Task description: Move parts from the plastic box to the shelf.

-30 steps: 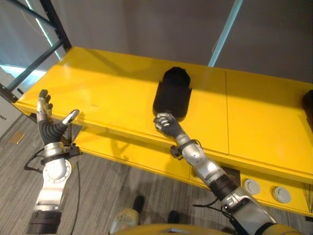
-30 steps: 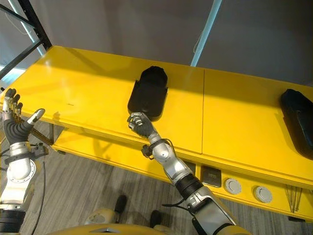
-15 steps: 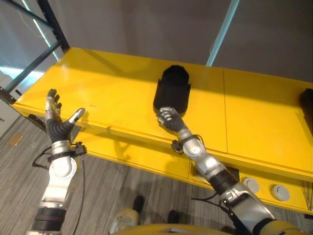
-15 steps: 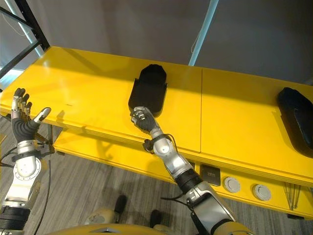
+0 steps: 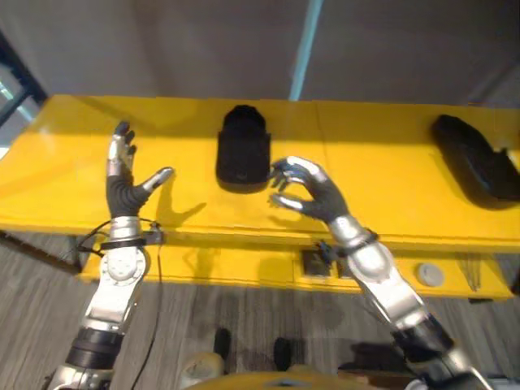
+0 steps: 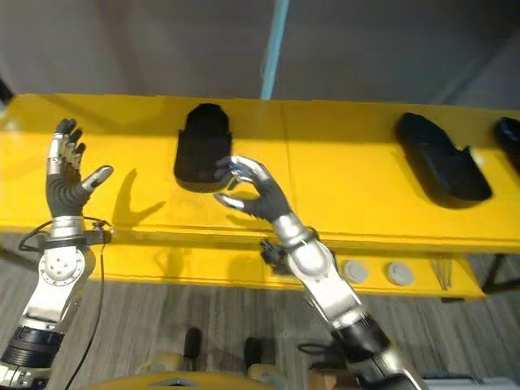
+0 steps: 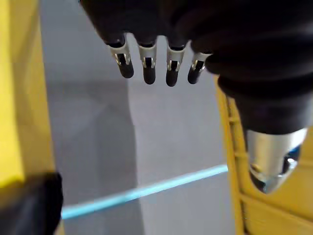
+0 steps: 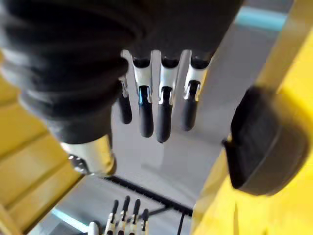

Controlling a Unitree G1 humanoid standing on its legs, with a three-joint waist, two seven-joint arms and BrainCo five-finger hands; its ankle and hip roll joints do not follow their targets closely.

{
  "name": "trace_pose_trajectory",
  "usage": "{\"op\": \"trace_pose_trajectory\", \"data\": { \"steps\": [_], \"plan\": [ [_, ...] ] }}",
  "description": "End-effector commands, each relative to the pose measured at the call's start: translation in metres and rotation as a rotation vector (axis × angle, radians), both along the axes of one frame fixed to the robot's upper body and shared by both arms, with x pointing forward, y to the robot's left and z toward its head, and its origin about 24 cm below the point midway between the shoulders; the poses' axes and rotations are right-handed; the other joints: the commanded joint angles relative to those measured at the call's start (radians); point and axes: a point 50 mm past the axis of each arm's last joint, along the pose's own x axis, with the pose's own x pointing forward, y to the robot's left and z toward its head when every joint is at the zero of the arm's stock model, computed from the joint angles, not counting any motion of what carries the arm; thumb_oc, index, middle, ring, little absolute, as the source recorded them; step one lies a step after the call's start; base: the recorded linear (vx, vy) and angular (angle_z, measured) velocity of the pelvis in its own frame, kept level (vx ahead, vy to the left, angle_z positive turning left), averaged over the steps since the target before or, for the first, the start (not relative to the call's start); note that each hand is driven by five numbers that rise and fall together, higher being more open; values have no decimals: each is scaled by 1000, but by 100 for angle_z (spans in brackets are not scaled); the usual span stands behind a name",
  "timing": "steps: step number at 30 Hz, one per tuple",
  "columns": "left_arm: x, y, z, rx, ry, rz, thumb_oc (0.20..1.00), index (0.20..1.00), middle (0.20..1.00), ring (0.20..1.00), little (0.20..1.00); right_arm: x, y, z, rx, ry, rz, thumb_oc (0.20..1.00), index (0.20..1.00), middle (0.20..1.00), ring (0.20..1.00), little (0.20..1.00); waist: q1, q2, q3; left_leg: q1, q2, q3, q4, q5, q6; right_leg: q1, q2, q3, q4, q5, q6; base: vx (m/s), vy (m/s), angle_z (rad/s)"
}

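Yellow shelf (image 6: 341, 175) carries three black parts: one (image 6: 201, 157) at 12 o'clock, one (image 6: 443, 168) at 2 o'clock, a third (image 6: 510, 135) cut off beyond it. Left hand (image 6: 67, 188) and right hand (image 6: 253, 192) hover empty, fingers (image 8: 164, 103) released

Right hand (image 6: 258, 195) apparently empty beside black part (image 6: 201, 146), yellow shelf (image 6: 341, 175)

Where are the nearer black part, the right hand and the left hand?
black part (image 6: 201, 146): right eye view, middle of its top face.
right hand (image 6: 258, 193): right eye view, back of the hand, beside the part.
left hand (image 5: 123, 189): left eye view, palm, fingers straight up.
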Motion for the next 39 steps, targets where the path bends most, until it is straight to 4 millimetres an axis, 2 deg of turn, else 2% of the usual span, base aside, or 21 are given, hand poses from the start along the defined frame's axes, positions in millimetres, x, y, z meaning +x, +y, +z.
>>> {"op": "trace_pose_trajectory", "data": {
  "steps": [1,2,4,6,7,9,10,11,12,16,19,23,25,26,28,31,32,34,36,38,39],
  "plan": [
    [1,-10,18,88,-95,-103,1000,1000,1000,1000,1000,-13,-17,-1,43,-18,-11,1000,1000,1000,1000,1000,-98,-59,-50,35,27,54,49,-158,-19,12,-123,87,96,-58,120,-32,261,-87],
    [2,-10,18,87,-94,-106,1000,1000,1000,1000,1000,-14,-17,-1,43,-16,-12,1000,1000,1000,1000,1000,-91,-59,-52,35,27,60,50,-160,-18,9,-123,93,99,-59,121,-69,155,-78],
    [2,-17,20,89,-98,-154,1000,1000,1000,1000,1000,-19,-33,-8,51,7,-103,1000,1000,1000,1000,1000,-170,-68,-19,37,16,129,54,-175,0,-64,-100,208,134,6,159,-152,211,-100],
    [3,-17,20,90,-99,-155,1000,1000,1000,1000,1000,-19,-33,-8,51,7,-103,1000,1000,1000,1000,1000,-164,-68,-21,33,17,134,53,-170,-1,-71,-98,214,134,12,159,-103,128,-74],
    [4,-18,18,88,-89,-166,1000,1000,1000,1000,1000,-22,-42,-9,45,3,-172,1000,1000,1000,1000,1000,-209,-77,-8,31,14,198,45,-180,10,-116,-73,280,108,55,182,-182,176,-121],
    [6,-19,23,104,-104,-178,1000,1000,1000,1000,1000,-22,-49,-11,42,1,-223,1000,1000,1000,1000,1000,-252,-93,6,19,25,278,55,-189,11,-186,-19,306,95,116,192,-252,154,-153],
    [10,-19,29,135,-125,-178,1000,1000,1000,1000,1000,-22,-51,-14,62,12,-253,1000,1000,1000,1000,1000,-264,-99,14,3,41,354,85,-188,14,-214,3,231,88,94,192,-183,72,-221],
    [10,-19,29,136,-126,-178,1000,1000,1000,1000,1000,-22,-51,-14,63,11,-254,1000,1000,1000,1000,1000,-262,-99,15,2,42,356,89,-191,13,-215,4,233,90,93,192,-120,122,-255],
    [10,-19,34,143,-143,-175,1000,1000,1000,1000,1000,-23,-52,-17,72,19,-271,1000,1000,1000,1000,1000,-263,-93,15,8,50,372,91,-214,20,-203,-1,178,95,55,192,-70,44,-192],
    [9,-17,38,130,-168,-159,1000,1000,1000,1000,1000,-26,-59,-27,73,53,-327,1000,1000,1000,1000,1000,-240,-90,11,3,100,437,95,-205,24,-124,-91,120,173,12,163,-219,-92,-99],
    [10,-18,30,53,-124,-190,1000,1000,1000,1000,1000,-26,-63,-30,60,59,-379,1000,1000,1000,1000,1000,-210,-70,-28,-17,156,488,116,-171,1,-19,-233,55,197,101,155,-267,-259,-83],
    [10,-19,21,33,-70,-213,1000,1000,1000,1000,1000,-28,-65,-30,32,52,-409,1000,1000,1000,1000,1000,-189,-77,-62,-16,187,542,116,-136,-26,18,-266,-3,151,164,190,-136,-216,-62],
    [10,-18,18,35,-54,-205,1000,1000,1000,1000,1000,-28,-63,-29,26,44,-404,1000,1000,1000,1000,1000,-171,-78,-65,-12,207,576,116,-113,-47,22,-265,-93,99,108,190,-207,-315,-99],
    [12,-19,13,27,-29,-214,1000,1000,1000,1000,1000,-28,-63,-31,18,53,-398,1000,1000,1000,1000,1000,-159,-79,-62,-39,245,575,121,-65,-78,33,-223,-148,58,-24,165,-181,-334,-133],
    [14,-18,12,17,-26,-205,1000,1000,1000,1000,1000,-31,-65,-33,11,68,-396,1000,1000,1000,1000,1000,-161,-74,-58,-56,274,570,116,-32,-100,46,-189,-155,35,-74,147,-139,-342,-64],
    [13,-17,2,-25,14,-190,1000,1000,1000,1000,1000,-31,-72,-40,-12,102,-411,1000,1000,1000,1000,1000,-157,-55,-26,-72,310,527,119,18,-131,64,-120,-170,47,-136,99,-176,-373,26],
    [12,-18,-5,-69,37,-187,1000,1000,1000,1000,1000,-28,-75,-42,-26,108,-433,1000,1000,1000,1000,1000,-144,-48,6,-95,303,442,149,36,-135,49,-98,-172,64,-134,74,-280,-278,4],
    [10,-16,-9,-70,58,-187,1000,1000,1000,1000,1000,-22,-74,-43,-31,116,-423,1000,1000,1000,1000,1000,-105,-56,33,-112,203,184,223,-54,-131,15,-93,-146,97,-122,65,-200,-153,-32],
    [10,-16,-9,-69,57,-186,1000,1000,1000,1000,1000,-21,-74,-43,-31,115,-423,1000,1000,1000,1000,1000,-108,-56,33,-117,202,181,226,-53,-130,14,-94,-149,97,-120,66,-42,-42,-69],
    [5,-12,-14,-28,73,-180,1000,1000,1000,1000,1000,-9,-71,-53,-101,160,-400,1000,1000,1000,1000,1000,-68,-69,37,-75,71,-73,302,-206,-81,-7,-74,-63,105,-101,51,-26,-80,-28],
    [4,-13,-16,-31,83,-190,1000,1000,1000,1000,1000,-6,-71,-57,-111,179,-397,1000,1000,1000,1000,1000,-70,-59,26,-46,63,-89,290,-229,-67,-7,-62,-38,97,-98,50,18,37,-81]
  ]
}}
